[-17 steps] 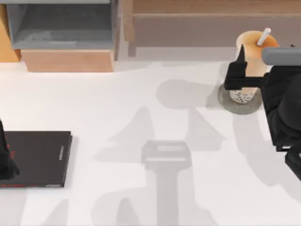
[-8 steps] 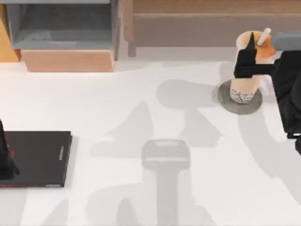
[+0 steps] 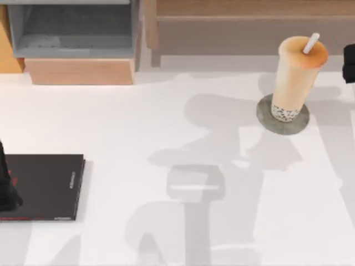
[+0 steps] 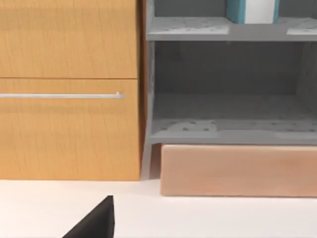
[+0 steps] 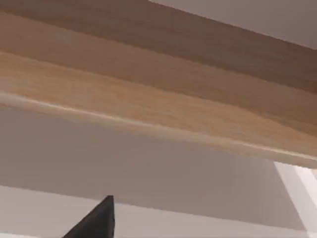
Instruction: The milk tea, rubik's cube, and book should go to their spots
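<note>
Now, going left to right across the top view: at about nine o'clock the left gripper (image 3: 8, 188) sits parked at the table's left edge, over the near end of the thin black slab (image 3: 47, 185) with red marks; I cannot tell whether its jaws are apart or together. In the left wrist view a teal-blue book (image 4: 237, 11) with white page edges stands on the upper shelf of the grey shelf unit (image 4: 228, 134), beside a wooden cabinet (image 4: 69, 99), so it is not yet on the slab. No cube can be made out.

At about two o'clock the milk tea (image 3: 297, 75) stands upright on the round grey disc (image 3: 265, 117), its base inside the disc's rim, straw leaning toward one o'clock.

What has changed: a second ago the right gripper was around the cup's upper body, half a second ago it was already drawing off, and it has now pulled away to the table's right edge at about three o'clock, where a dark piece of the right gripper (image 3: 349, 64) shows, well apart from the cup. Whether its jaws are open cannot be told here. The cup has stayed put on release, so I judge the milk tea step done; the book likely comes next.
</note>
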### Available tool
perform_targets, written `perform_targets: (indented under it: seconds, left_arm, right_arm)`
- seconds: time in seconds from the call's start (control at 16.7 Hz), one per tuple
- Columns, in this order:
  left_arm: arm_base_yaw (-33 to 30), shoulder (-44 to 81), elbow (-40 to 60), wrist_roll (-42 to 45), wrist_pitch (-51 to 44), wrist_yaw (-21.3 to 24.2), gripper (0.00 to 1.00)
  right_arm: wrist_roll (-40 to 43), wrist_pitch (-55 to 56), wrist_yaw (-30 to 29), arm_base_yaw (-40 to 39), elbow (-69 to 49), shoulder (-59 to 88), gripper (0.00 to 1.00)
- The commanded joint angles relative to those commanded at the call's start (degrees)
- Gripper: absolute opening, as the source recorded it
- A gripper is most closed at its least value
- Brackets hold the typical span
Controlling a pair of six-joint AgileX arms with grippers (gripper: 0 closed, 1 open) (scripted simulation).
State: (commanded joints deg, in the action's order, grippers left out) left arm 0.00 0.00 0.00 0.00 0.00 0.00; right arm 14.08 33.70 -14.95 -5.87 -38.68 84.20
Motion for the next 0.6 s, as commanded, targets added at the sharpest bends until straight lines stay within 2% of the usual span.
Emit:
perform_targets:
  seconds: [0.6]
  left_arm:
    - [0.0,0.0,0.0,0.0,0.0,0.0,1.0]
  right_arm:
    - [10.3,-60.1,10.9,21.5,-3.6,-13.4,1.0]
